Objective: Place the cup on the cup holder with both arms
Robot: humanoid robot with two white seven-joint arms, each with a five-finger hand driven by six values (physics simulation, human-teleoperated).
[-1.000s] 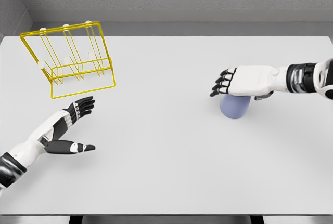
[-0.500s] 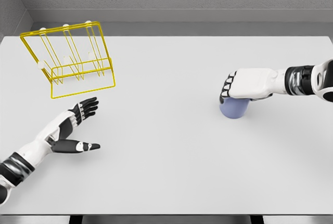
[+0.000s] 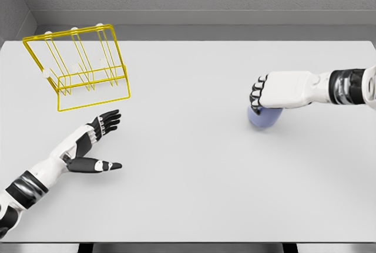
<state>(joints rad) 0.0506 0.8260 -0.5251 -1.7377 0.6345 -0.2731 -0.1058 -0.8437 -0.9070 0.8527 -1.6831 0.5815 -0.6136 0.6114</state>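
Right hand grasping the cup at three o'clock on the tabletop.
I am curling the right hand (image 3: 276, 90) fingers over the cup (image 3: 264, 118); it looks light, rigid, smooth, best gripped around its wall. Left hand (image 3: 94, 144) is lying open below the cup holder (image 3: 76, 65).

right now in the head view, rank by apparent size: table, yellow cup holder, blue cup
1. table
2. yellow cup holder
3. blue cup, though the right hand closed over it hides much of it
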